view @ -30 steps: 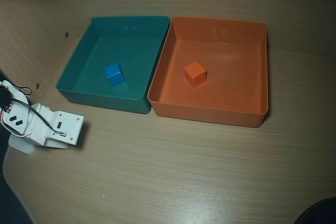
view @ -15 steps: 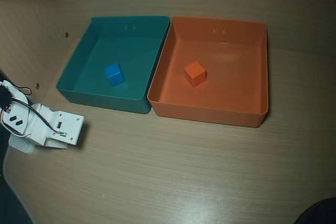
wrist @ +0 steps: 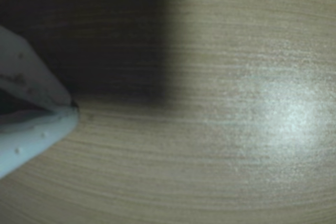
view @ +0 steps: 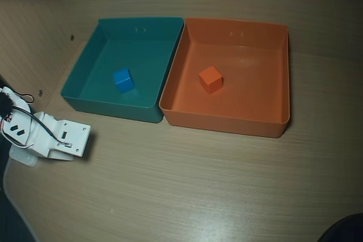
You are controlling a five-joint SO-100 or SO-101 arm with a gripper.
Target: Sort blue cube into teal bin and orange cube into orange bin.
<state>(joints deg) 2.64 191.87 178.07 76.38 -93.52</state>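
Note:
In the overhead view the blue cube (view: pixel 123 79) lies on the floor of the teal bin (view: pixel 85 66). The orange cube (view: pixel 210 79) lies inside the orange bin (view: pixel 266 72), left of its middle. The two bins stand side by side, walls touching. My white arm (view: pixel 57 137) is folded at the table's left edge, in front of the teal bin and apart from it. The wrist view shows my gripper (wrist: pixel 72 107) shut, its white fingers (wrist: pixel 31 135) meeting at the tips over bare wood with nothing between them. No bin or cube appears in that view.
The wooden table (view: pixel 187 185) runs wide in front of the bins. A wooden side panel (view: pixel 34 43) rises at the left behind the arm. A dark object (view: pixel 343 229) sits at the bottom right corner.

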